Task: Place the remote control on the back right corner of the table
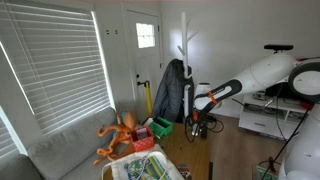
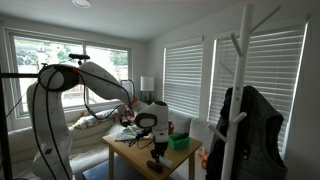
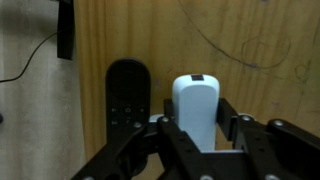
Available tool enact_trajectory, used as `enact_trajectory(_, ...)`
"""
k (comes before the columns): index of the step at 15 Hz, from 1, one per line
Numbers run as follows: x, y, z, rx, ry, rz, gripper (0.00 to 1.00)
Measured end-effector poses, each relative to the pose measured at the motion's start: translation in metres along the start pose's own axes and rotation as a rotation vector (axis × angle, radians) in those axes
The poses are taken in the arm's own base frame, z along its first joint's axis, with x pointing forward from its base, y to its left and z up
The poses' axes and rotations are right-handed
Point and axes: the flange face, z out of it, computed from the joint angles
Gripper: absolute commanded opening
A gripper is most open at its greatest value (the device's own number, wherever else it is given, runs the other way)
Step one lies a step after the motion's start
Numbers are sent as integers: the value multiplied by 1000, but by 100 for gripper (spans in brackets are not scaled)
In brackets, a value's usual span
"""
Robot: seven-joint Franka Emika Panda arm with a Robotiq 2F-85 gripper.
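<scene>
Gripper [image 3: 198,128] straddling a white remote [image 3: 197,100] near one edge of the table [image 3: 250,60].

Wrist view: one finger [image 3: 166,128] sits on each side of the white remote, right against its sides, but I cannot tell whether they are squeezing it or only close to it. The white remote lies flat on the wood. A black remote [image 3: 127,95] lies parallel just beside it, close to the table's edge. Beyond that edge a thin cable [image 3: 30,62] runs across pale floor. In an exterior view the gripper [image 2: 150,122] hangs low over the table [image 2: 125,152].
</scene>
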Motion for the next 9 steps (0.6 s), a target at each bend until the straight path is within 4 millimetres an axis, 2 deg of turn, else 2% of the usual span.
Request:
enact_trajectory(4,0,-1,1,2,-6,12,98)
enact_trajectory(9,3,-5,-6,31,-13,34,100)
